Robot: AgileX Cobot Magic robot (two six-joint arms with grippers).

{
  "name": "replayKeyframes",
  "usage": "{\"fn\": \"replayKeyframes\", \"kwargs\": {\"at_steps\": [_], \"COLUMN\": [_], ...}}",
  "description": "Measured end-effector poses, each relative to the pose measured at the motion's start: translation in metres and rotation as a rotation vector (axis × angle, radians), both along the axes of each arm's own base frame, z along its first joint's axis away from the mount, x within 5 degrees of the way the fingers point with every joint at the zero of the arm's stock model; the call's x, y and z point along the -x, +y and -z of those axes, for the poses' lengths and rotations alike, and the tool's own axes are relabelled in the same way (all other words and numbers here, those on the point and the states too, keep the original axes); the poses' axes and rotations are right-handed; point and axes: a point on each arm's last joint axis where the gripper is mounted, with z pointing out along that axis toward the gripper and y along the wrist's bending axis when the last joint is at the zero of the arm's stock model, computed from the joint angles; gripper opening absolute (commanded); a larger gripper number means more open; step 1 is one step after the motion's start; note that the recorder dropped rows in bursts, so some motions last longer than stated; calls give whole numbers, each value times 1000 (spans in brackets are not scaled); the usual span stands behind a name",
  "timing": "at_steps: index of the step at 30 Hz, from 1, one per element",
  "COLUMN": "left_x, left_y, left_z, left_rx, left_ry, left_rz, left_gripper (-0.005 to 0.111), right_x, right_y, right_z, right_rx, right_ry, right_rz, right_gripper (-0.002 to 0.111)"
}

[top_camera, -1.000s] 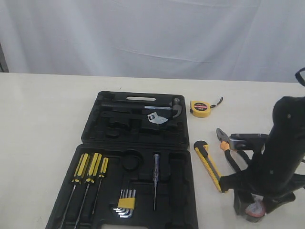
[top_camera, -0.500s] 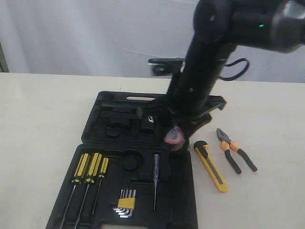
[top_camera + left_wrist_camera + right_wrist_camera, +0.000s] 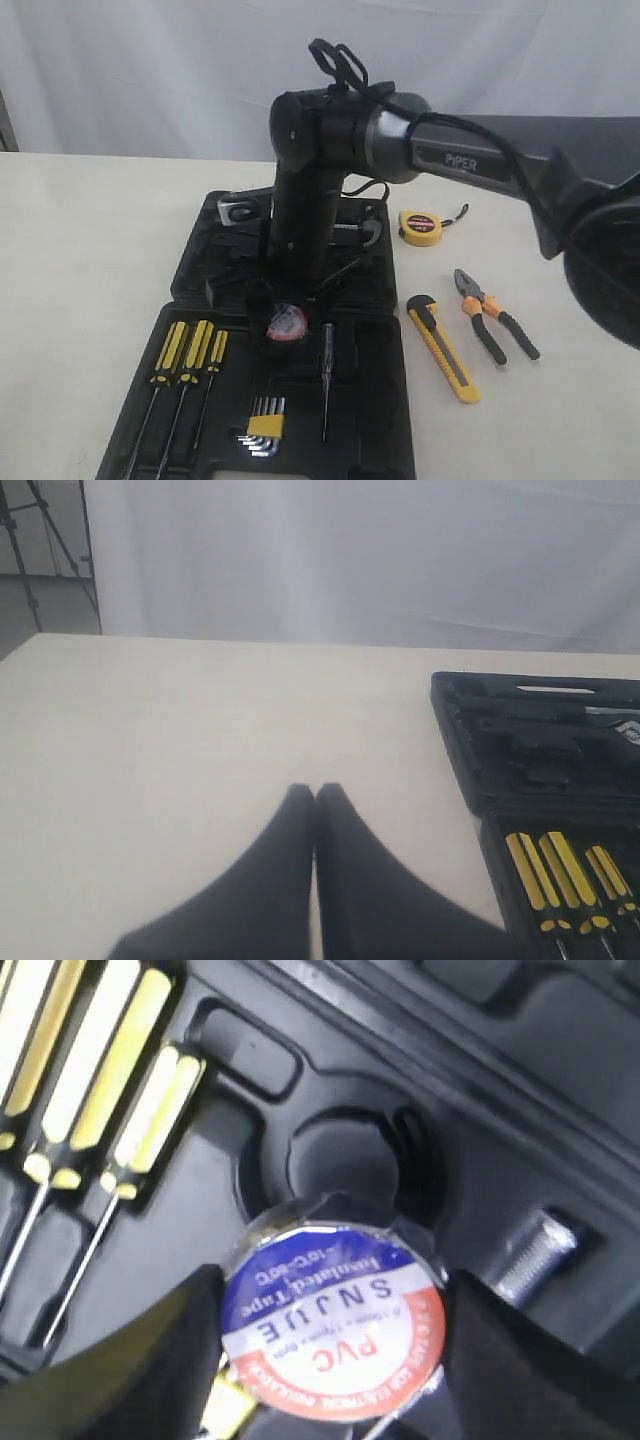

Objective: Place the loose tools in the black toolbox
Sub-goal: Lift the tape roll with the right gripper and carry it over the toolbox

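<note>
The right gripper (image 3: pixel 287 318) has swung across from the right side — clamped on the tape roll (image 3: pixel 330 1325) — and holds it just over the round hole (image 3: pixel 340 1160) in the black toolbox (image 3: pixel 385 430), nearly home.

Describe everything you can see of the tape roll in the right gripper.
The tape roll is a dark ring whose face carries a round label: blue band, white middle with print, red band reading PVC. It looks wrapped in shiny clear film. The right gripper clamps it from both sides, label towards the wrist camera. It hangs over the round recess in the black toolbox, beside the screwdrivers; whether it touches the case cannot be told.
</note>
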Motion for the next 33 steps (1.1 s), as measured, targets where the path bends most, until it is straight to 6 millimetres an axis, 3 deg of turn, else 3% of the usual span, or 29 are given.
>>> {"fn": "replayKeyframes", "kwargs": {"at_steps": [11, 30, 33], "left_x": [0, 0, 0], "left_y": [0, 0, 0], "left_z": [0, 0, 0], "left_rx": [0, 0, 0], "left_ry": [0, 0, 0], "left_rz": [0, 0, 0], "left_gripper": [0, 0, 0], "right_x": [-6, -11, -11], "right_y": [13, 14, 14], "right_z": [4, 24, 24], "right_rx": [51, 61, 57], "right_ry": [-68, -55, -53], "right_rz": [34, 81, 89], "right_gripper": [-1, -1, 5]}}
